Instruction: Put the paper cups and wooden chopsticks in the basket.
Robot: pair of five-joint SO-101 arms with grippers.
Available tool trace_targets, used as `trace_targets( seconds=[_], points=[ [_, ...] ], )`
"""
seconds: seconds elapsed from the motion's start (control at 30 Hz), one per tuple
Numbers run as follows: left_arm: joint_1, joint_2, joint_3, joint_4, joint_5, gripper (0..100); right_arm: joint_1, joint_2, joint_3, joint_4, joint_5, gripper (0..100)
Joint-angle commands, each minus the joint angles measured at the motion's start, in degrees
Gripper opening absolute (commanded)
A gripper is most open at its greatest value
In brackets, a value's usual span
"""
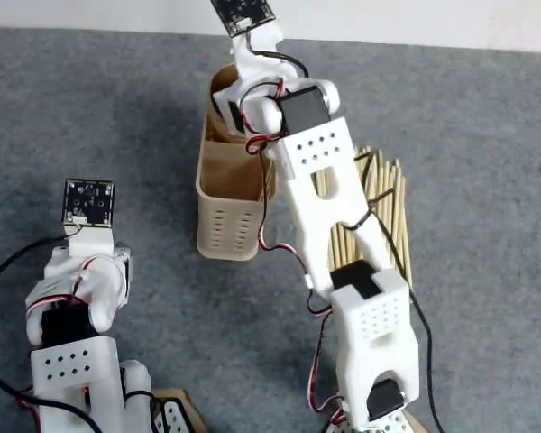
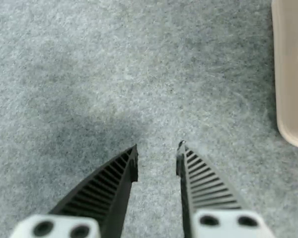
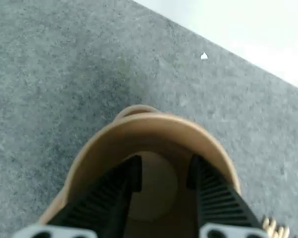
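The beige basket (image 1: 230,203) stands upright on the grey mat, and a paper cup standing in its far end sits right under my right gripper (image 3: 164,166). That gripper is open, with its fingers pointing down into the basket's far end. Between them the cup's pale round bottom shows. A bundle of wooden chopsticks (image 1: 385,203) lies on the mat to the right of the basket, partly under the right arm (image 1: 329,194). My left gripper (image 2: 158,148) is open over bare mat, left of the basket's wall (image 2: 290,74).
The left arm (image 1: 77,298) is at the front left of the table, its wrist pointing toward the back. Grey mat (image 1: 117,117) covers the table, ending at a white strip (image 1: 415,18) along the back. Bare mat lies left of the basket.
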Motion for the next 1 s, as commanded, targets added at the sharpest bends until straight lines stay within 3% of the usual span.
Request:
trace_targets(
  seconds=[0.0,0.17,0.37,0.57,0.8,0.97],
  points=[
    [0.84,0.04,-0.22,-0.88,0.62,16,-0.57,-2.42,-7.34,1.54,-0.09,18.3],
    [0.84,0.04,-0.22,-0.88,0.62,16,-0.48,-10.51,-19.56,10.95,-0.53,18.3],
    [0.84,0.04,-0.22,-0.79,0.62,16,1.45,-21.93,-15.16,22.11,-0.26,18.3],
    [0.84,0.04,0.4,-0.97,0.62,16,17.54,-36.97,16.13,21.85,0.18,18.3],
    [0.84,-0.13,0.48,-0.97,0.62,16,32.13,-48.66,52.7,18.86,19.43,18.3],
    [0.84,-0.22,0.48,-0.97,0.62,16,36.53,-48.22,75.74,5.49,23.3,16.9]
  ],
)
